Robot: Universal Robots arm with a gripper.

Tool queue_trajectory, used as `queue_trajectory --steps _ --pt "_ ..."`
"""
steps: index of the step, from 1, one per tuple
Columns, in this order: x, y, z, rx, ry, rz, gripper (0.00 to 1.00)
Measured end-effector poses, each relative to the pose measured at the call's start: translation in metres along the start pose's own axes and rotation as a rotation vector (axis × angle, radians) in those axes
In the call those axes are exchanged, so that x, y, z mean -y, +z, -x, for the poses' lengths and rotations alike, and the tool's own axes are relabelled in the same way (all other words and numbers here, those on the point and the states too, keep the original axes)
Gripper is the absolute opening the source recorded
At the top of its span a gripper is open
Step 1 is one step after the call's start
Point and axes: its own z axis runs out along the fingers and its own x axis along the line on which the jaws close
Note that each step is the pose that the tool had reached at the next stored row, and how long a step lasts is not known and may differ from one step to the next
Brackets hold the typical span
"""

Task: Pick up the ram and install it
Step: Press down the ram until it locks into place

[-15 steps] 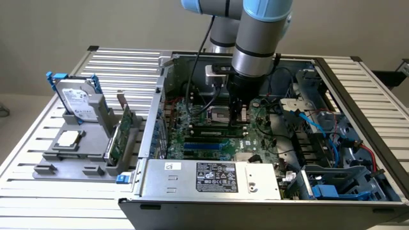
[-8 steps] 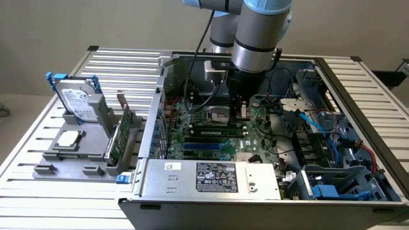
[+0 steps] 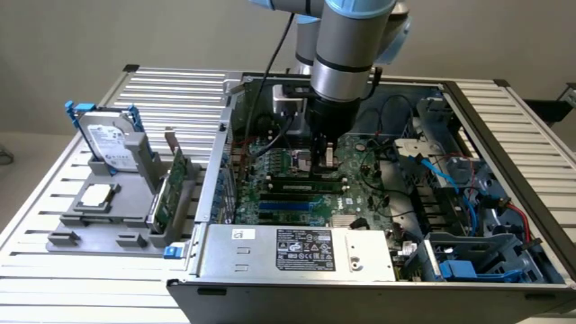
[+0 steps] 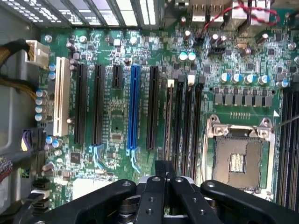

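Green ram (image 4: 167, 119), seated edge-on in a black memory slot (image 4: 179, 123) on the motherboard (image 4: 112, 112). Gripper (image 4: 160, 179) directly over it, fingers pressed together, apparently on its end. Handling: press squarely along slot; seating depth unclear.

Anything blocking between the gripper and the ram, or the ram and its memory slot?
Nothing visible does. The ram stands edge-on in the row of memory slots beside the CPU socket, the gripper directly over it; no cable crosses them.
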Motion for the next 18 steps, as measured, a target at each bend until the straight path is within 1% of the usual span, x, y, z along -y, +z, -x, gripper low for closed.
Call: queue_trajectory --steps 3,7,18 --pt "-0.0039 -0.0041 -0.0005 0.0002 0.0 0.0 0.11" --pt "-0.0056 -0.0097 -0.0018 0.0002 0.0 0.0006 0.11" --pt "-0.0056 -0.0098 -0.0018 0.0004 0.0 0.0011 0.11"
